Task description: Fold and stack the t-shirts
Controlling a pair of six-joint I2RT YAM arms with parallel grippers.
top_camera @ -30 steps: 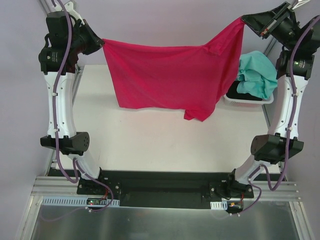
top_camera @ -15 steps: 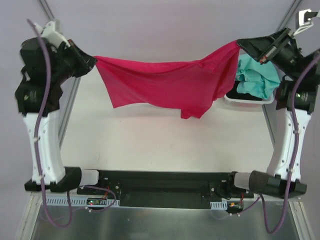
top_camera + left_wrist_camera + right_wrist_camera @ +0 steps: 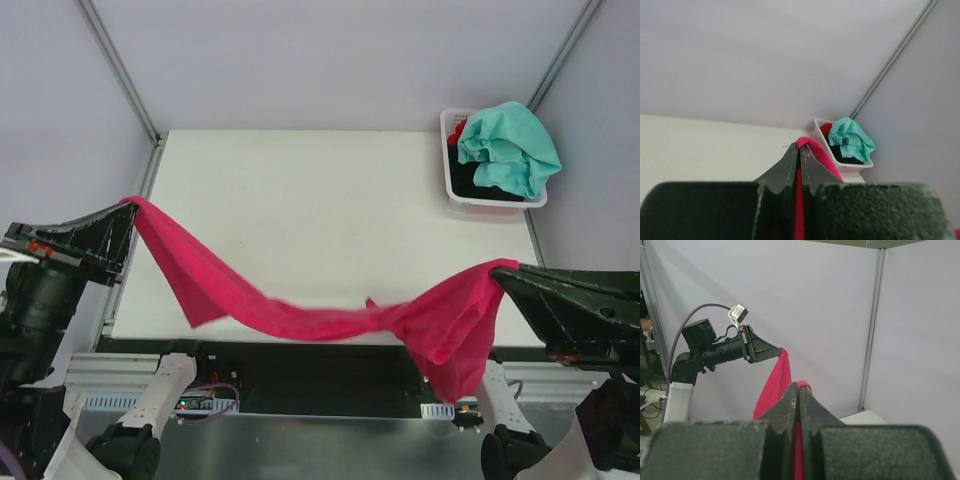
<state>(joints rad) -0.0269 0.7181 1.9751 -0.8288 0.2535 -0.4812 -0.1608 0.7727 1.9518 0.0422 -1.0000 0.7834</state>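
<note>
Both arms have pulled back from the far side of the desk (image 3: pixel 320 200) to its near edge, bringing the pink shirt (image 3: pixel 300 318) with them. A second ago it hung spread like a curtain at the back. Now it sags in a loose band between the claws, over the desk's front edge, with a bunched fold hanging low near the right end. The left claw (image 3: pixel 126 207) is clenched on one end of the shirt and the right claw (image 3: pixel 502 272) on the other. The basket (image 3: pixel 446 160) at the far right corner, earlier half hidden by the right arm, shows whole. The teal shirt (image 3: pixel 512 145) is heaped over a black shirt (image 3: pixel 468 180) and a bit of red shirt (image 3: pixel 458 127).

The wrist views show pink cloth pinched at the very tips of each claw. The right wrist view also shows the left claw side-on, with cloth hanging from it. Only the top view shows the whole sag.
</note>
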